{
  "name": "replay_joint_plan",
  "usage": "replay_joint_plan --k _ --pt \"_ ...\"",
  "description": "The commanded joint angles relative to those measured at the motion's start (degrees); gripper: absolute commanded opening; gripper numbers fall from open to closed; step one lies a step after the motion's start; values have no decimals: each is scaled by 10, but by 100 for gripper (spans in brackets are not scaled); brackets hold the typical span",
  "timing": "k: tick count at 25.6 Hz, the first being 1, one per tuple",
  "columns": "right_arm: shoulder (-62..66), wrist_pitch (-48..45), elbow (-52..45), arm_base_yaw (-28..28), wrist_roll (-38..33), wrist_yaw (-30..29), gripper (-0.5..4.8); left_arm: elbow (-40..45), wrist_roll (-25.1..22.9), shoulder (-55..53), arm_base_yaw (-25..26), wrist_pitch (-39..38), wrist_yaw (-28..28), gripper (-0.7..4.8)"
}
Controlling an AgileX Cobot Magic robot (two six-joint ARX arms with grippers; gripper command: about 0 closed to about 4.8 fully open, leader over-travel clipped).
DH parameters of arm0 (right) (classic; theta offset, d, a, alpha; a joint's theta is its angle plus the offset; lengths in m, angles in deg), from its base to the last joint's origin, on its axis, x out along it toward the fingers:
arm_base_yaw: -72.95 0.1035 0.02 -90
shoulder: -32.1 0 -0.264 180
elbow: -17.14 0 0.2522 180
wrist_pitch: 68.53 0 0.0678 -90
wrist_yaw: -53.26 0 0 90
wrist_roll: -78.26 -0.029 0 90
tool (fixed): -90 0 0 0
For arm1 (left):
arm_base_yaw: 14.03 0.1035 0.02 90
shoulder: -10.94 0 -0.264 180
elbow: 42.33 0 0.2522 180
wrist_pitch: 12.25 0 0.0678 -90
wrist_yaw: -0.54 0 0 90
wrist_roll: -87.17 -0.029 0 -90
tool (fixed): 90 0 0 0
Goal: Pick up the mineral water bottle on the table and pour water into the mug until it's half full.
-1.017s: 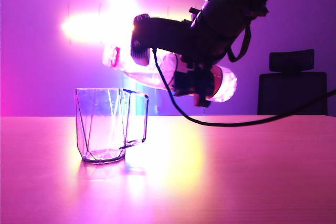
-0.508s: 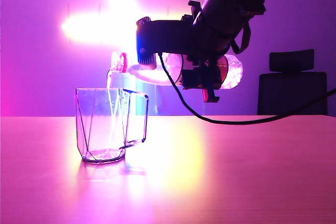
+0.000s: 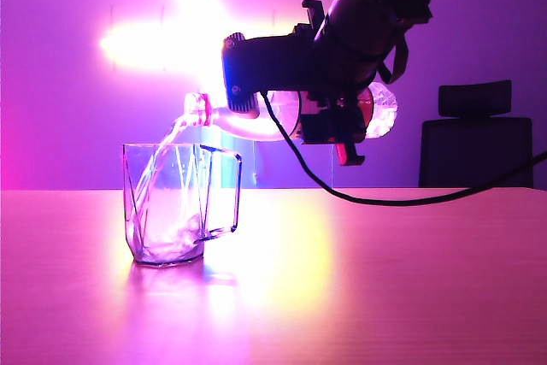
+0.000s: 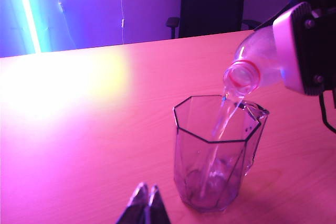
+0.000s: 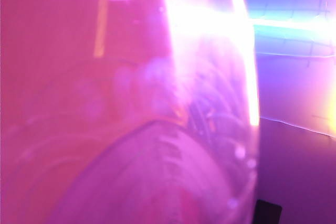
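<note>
1. The left tool (image 4: 145, 203) shows only in its own wrist view, fingertips pressed together and holding nothing, hovering just short of the mug (image 3: 171, 204). It plays no part in the pour.
2. The mug stands upright on the surface (image 3: 359, 279), left of centre, handle toward the right arm. A shallow pool of water (image 3: 171, 241) sits at its base, well under half full by my judgement.
3. The mineral water bottle (image 3: 256, 117) lies nearly level above and right of the mug, long axis running left-right, neck tipped slightly down over the rim, a stream falling inside.
4. The right tool (image 3: 329, 121) clamps the bottle's body, so that arm is the nearer one.
5. The right wrist view is filled by blurred pink plastic; glare hides the bottle's water level.
</note>
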Motion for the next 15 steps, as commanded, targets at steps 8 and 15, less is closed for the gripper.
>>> replay_joint_plan --k 8,15 --pt "-6 -59 6 2 34 24 268 -2 2 0 0 3 -2 -2" --pt "-6 -59 6 2 34 38 268 -2 2 0 0 3 -2 -2"
